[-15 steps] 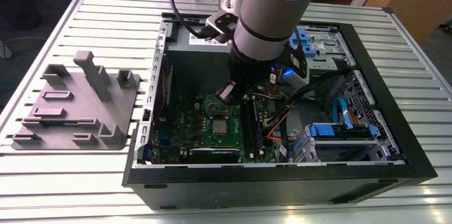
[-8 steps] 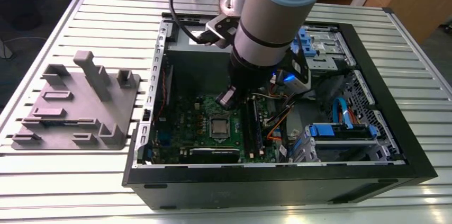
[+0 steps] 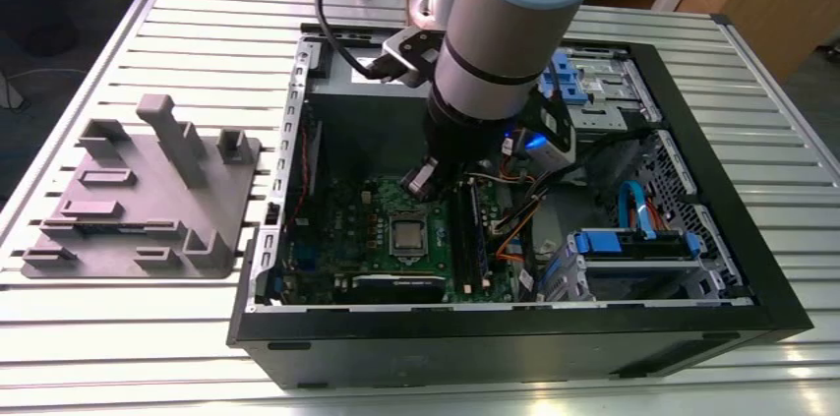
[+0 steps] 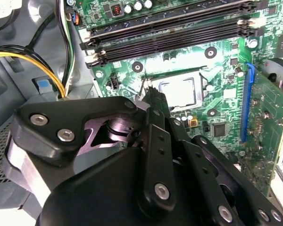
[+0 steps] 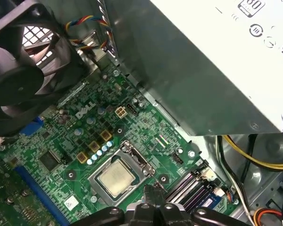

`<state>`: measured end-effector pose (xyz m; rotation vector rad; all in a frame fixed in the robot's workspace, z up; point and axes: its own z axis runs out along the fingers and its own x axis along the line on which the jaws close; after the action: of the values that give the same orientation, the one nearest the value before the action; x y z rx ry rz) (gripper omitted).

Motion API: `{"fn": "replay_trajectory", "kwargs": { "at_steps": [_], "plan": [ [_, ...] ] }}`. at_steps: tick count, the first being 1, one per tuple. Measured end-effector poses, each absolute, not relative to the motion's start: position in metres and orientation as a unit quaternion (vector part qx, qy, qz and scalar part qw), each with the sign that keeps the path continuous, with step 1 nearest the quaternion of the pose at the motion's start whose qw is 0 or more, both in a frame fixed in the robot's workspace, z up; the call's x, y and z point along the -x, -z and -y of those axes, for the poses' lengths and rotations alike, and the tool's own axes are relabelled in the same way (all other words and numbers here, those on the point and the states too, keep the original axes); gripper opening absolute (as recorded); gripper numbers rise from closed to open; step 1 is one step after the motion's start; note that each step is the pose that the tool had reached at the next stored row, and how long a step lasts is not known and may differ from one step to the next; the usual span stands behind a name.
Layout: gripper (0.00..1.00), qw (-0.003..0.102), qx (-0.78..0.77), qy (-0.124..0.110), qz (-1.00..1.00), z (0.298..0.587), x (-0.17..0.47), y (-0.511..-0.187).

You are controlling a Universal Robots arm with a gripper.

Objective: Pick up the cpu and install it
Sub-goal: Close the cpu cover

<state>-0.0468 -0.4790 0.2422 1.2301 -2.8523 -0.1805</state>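
**Exterior view.** On the slatted metal counter [image 3: 132,337] we see an open black computer case [image 3: 525,337]. A grey plastic fixture plate [image 3: 145,195] lies beside it on the exterior view's left. The arm extends into the case, and its black hand [image 3: 423,185] hangs low over the green motherboard [image 3: 341,229].

**Second wrist view.** We find the hand [image 4: 151,92] pinched narrow with nothing between its fingers. Its tips are just beside the metal socket frame [image 4: 198,101].

**First wrist view.** The small square silver-grey cpu [image 5: 115,178] lies flat in the socket, free of the hand [image 5: 153,190].
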Motion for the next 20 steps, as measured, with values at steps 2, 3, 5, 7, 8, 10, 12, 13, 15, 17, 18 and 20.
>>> {"fn": "replay_trajectory", "kwargs": {
  "at_steps": [2,3,5,7,8,10,12,13,15,17,18,20],
  "plan": [
    [0.10,0.015,-0.395,0.058,0.917,0.479,0.047,-0.242],
    [0.10,0.015,-0.395,0.058,0.917,0.479,0.047,-0.242],
    [0.10,0.015,-0.395,0.058,0.917,0.479,0.047,-0.242],
    [0.10,0.015,-0.395,0.058,0.917,0.479,0.047,-0.242],
    [0.10,0.015,-0.395,0.058,0.917,0.479,0.047,-0.242],
    [0.10,0.015,-0.395,0.058,0.917,0.481,0.047,-0.242],
    [0.10,0.015,-0.395,0.058,0.917,0.484,0.047,-0.242],
    [0.10,0.015,-0.395,0.058,0.917,0.485,0.048,-0.242],
    [0.10,0.016,-0.395,0.056,0.917,0.486,0.049,-0.242],
    [0.10,0.019,-0.395,0.049,0.917,0.486,0.053,-0.241],
    [0.10,0.020,-0.395,0.046,0.917,0.486,0.055,-0.241],
    [0.10,0.022,-0.395,0.041,0.918,0.486,0.061,-0.240]
  ]
}}
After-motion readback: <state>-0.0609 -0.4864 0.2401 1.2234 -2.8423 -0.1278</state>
